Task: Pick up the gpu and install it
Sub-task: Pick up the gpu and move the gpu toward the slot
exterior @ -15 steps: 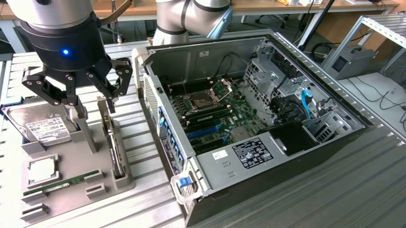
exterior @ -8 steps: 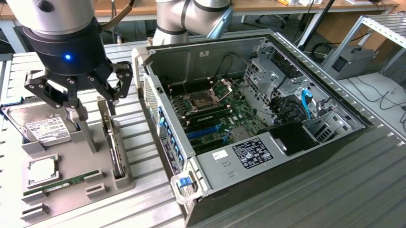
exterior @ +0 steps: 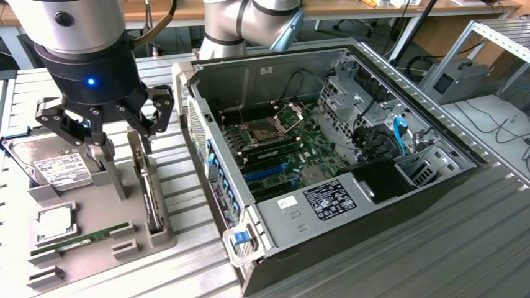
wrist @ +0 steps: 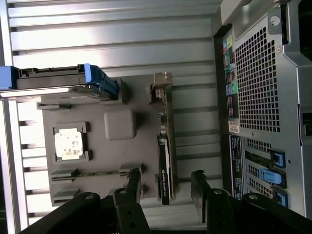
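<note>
While the fingers stand spread wide with nothing between them, they hang over the graphics card, one to each side of it. The card stands on edge in a slot of the grey tray. Seen edge-on, it shows little of its face, and the slot hides its lower edge. The arm covers part of the hard drive beside it. A processor chip and a memory stick lie further along the tray. The open computer case sits near it on the bench, towards the exterior view's right.
</note>
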